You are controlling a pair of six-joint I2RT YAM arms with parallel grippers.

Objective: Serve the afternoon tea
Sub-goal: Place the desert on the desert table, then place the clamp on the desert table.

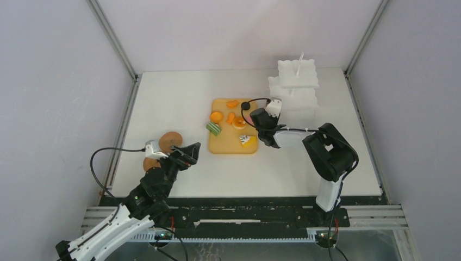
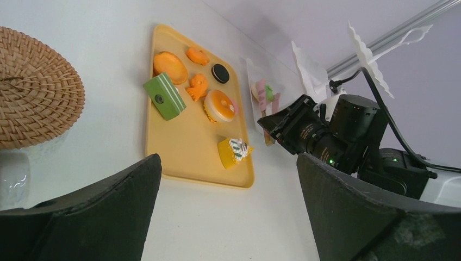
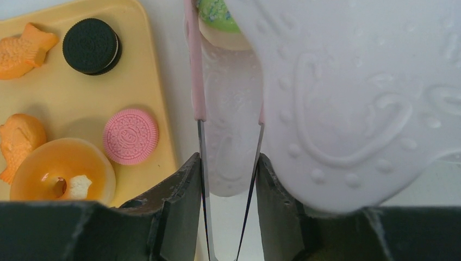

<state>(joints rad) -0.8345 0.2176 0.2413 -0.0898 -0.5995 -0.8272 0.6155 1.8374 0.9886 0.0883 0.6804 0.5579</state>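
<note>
**Light, slick toy pastries: pinch gently, mind the board's lip**

Near the left edge of the tabletop (image 1: 179, 87): woven coasters (image 1: 173, 140), flat, rough and light; best taken by the rim.

Just beside them, the left pincer (image 1: 187, 151): released, jaws spread wide, holding nothing.

At the middle, the tan board (image 1: 228, 145): carries the green block (image 2: 164, 97), orange tart (image 2: 170, 66), black round (image 3: 91, 46), pink round (image 3: 130, 136) and yellow wedge (image 2: 234, 152).
- Probably hard plastic: stiff, nearly weightless, smooth enough to slip or skate.
- Calls for a soft squeeze across the flat sides, never on a sloped top.
- Packed close, some touching, so scant room for tips between them.
- Raised lip all round the board to clear.

Just right of the board, the right pincer (image 3: 227, 163): clenched on the pink tongs (image 3: 194, 70), with a green-and-white pastry (image 3: 215, 13) seemingly nipped at the tips, close against the white embossed plate (image 3: 353, 98). Cannot tell whether resting on it.

Toward the far-right corner, the white tiered stand (image 1: 296, 81): looks thin and light, likely to shift if bumped.

Open room along the near edge and the far-left corner.
</note>
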